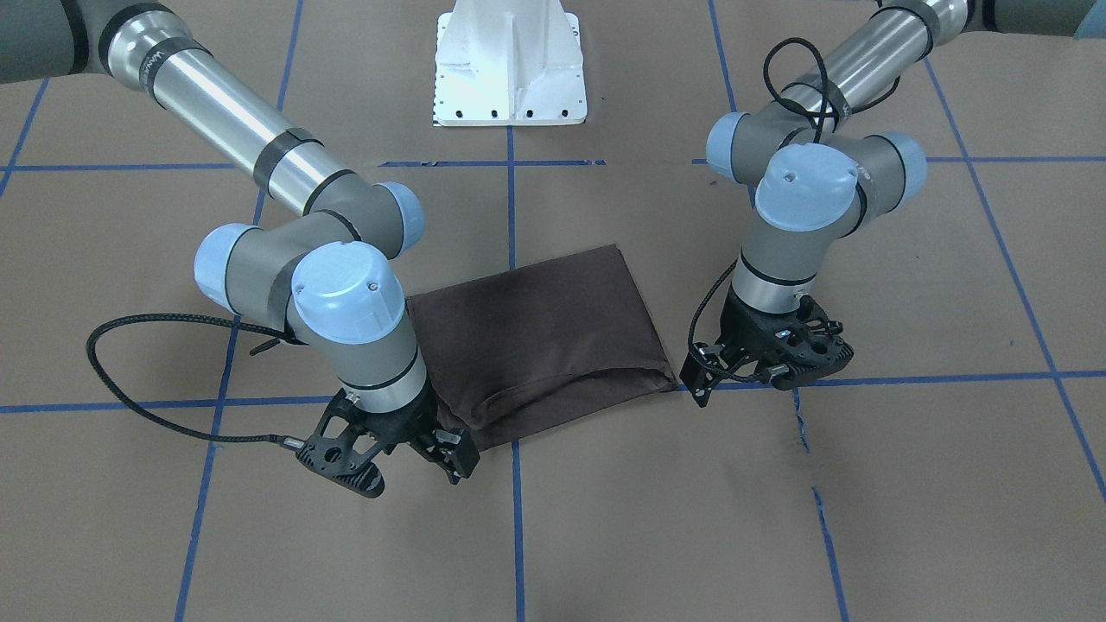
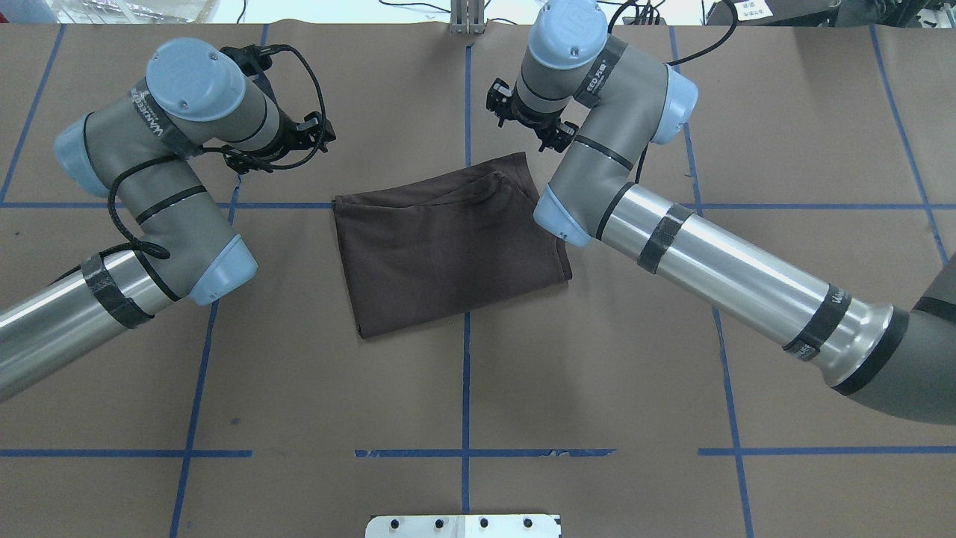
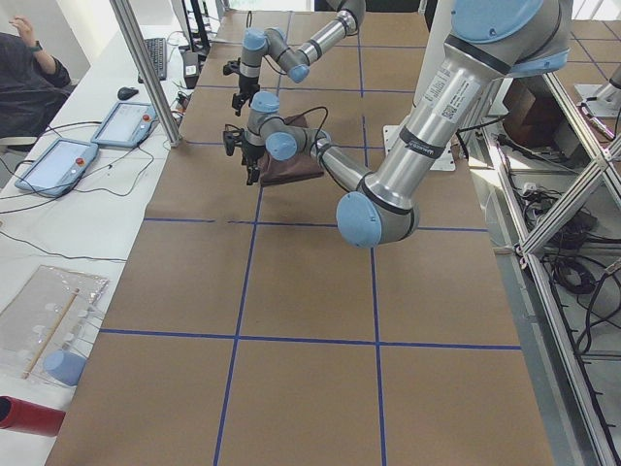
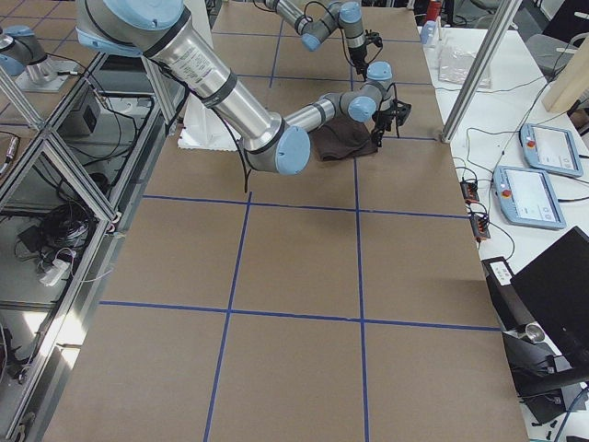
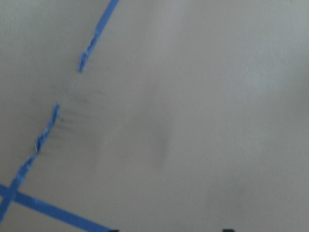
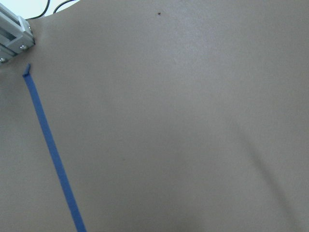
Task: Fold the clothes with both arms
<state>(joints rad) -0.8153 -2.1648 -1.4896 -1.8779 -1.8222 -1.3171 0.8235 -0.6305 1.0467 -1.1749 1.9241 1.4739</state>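
The dark brown T-shirt [image 1: 536,328] lies folded into a rough rectangle on the brown table; it also shows in the overhead view [image 2: 448,246]. Its collar, labels and logo are hidden in the fold. My left gripper [image 1: 747,384] hangs above the table beside the shirt's side edge, open and empty; from overhead [image 2: 280,142] it is off the shirt's far left corner. My right gripper [image 1: 406,475] is open and empty beside the shirt's opposite far corner, with one finger [image 1: 458,458] close to the cloth; from overhead [image 2: 526,119] it stands just beyond that corner.
The white pedestal base [image 1: 510,65] stands at the robot's side of the table. Blue tape lines [image 1: 517,518] grid the brown paper, torn near the left gripper [image 1: 799,423]. Tablets [image 3: 126,121] and an aluminium post [image 3: 146,68] stand past the table's far edge.
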